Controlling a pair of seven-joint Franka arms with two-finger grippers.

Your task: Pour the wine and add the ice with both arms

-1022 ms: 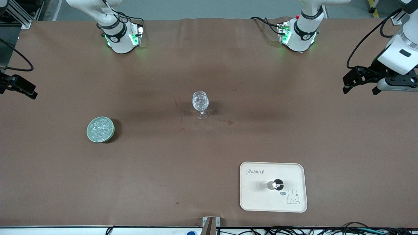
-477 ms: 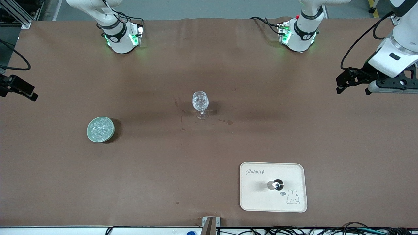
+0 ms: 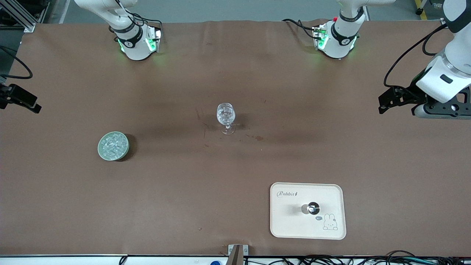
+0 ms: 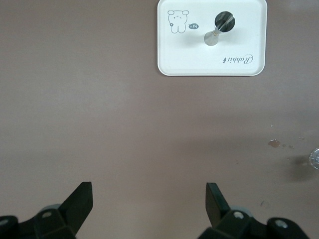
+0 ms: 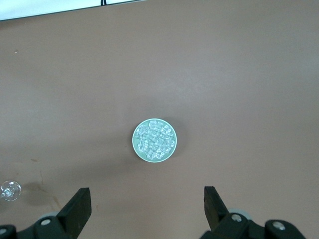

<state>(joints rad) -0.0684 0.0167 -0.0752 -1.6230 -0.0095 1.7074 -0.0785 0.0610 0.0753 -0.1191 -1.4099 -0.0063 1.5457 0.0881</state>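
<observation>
clear stemmed wine glass point(image 3: 225, 117) upright mid-table | round green bowl of ice cubes point(image 3: 113, 145) toward right arm's end | cream rabbit tray point(image 3: 331, 195) bears small metal-topped vessel point(image 3: 311, 208) | left gripper point(image 4: 149, 199) and right gripper point(image 5: 147, 198) both spread, holding nothing, aloft at table ends | stage unclear: glass contents cannot be told.

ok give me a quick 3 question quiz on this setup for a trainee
1. True or false: the wine glass stands on the tray.
2. What fills the green bowl? A) ice B) wine C) nothing
3. Fill in: both the left pincer and the right pincer have their fingers ____.

Key:
1. False. The glass stands on the bare table, farther from the front camera than the tray; the tray holds a small metal piece.
2. A
3. open; neither holds anything.
</observation>
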